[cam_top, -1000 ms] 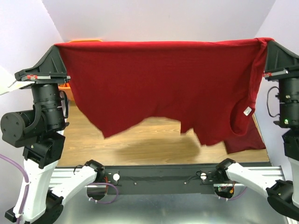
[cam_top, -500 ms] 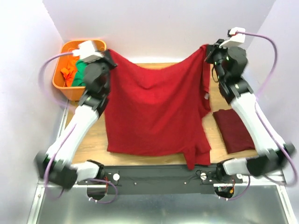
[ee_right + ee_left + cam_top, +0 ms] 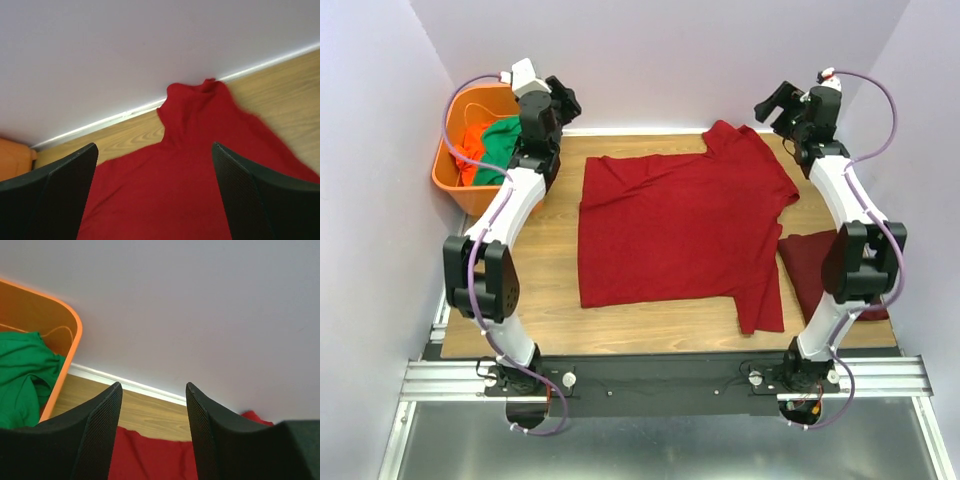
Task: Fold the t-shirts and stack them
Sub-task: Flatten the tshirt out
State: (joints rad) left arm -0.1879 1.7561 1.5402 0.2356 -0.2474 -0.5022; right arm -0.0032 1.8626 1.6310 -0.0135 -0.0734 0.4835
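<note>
now hovering by the back wall point(image 3: 660, 60) with left gripper point(image 3: 565, 97) part open and right gripper point(image 3: 772, 103) spread wide, both empty, maroon t-shirt point(image 3: 675, 235) lying flat on the wooden table point(image 3: 550, 300) just beside the folded t-shirt point(image 3: 805, 270), likely to fold lopsided from pinching the bunched far sleeve point(image 3: 725, 135) unevenly.

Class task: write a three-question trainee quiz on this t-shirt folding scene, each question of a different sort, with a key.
1. Where is the spread-out dark red cotton t-shirt? A hanging in the air; B flat on the wooden table; C crumpled in a heap.
2. True or false: the left gripper and right gripper are both open and empty.
3. Fill in: the folded dark red t-shirt lies at the table's ___ edge.
Key: 1 B; 2 true; 3 right.
</note>
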